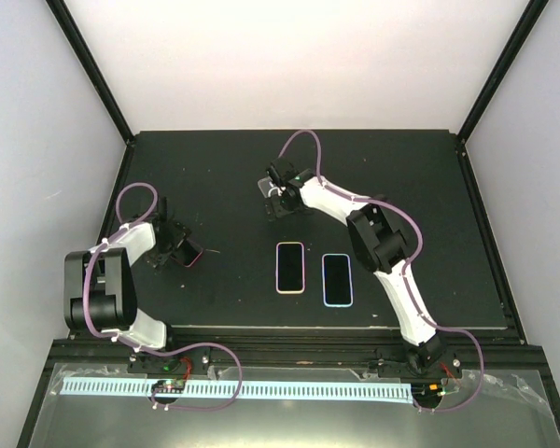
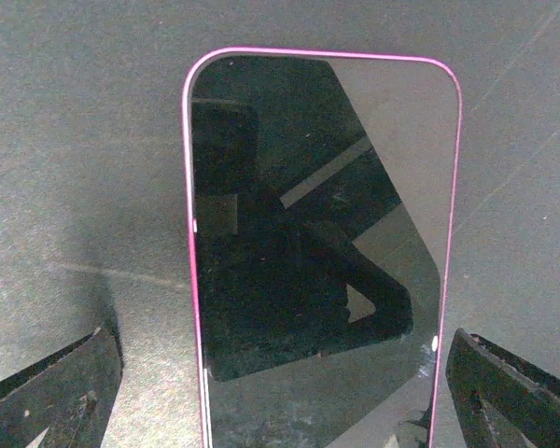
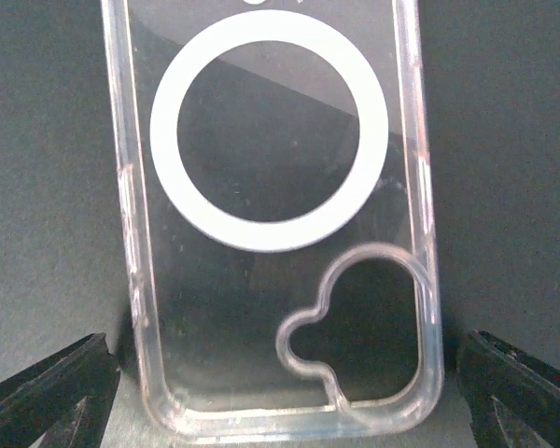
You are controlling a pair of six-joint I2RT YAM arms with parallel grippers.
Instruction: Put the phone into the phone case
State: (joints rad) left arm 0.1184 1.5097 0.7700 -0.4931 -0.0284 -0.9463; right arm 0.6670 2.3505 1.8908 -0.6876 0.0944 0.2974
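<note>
We see a black table (image 1: 215, 168). Near its middle a pink-rimmed handset (image 1: 290, 268) lies flat, its dark screen up. Just right of that handset, not touching it, lies a blue-rimmed handset (image 1: 337, 279), also flat and set slightly nearer to us. Nearer than the pink-rimmed handset, past the table's edge, runs a white toothed strip (image 1: 289, 389). Far behind the handset stands a white wall (image 1: 289, 56).

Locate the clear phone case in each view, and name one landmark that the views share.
Top external: the clear phone case lies at the far centre, partly under the right gripper.
Left wrist: not in it.
Right wrist: it fills the centre, running off the top edge.
Shared landmark: the black mat.
</note>
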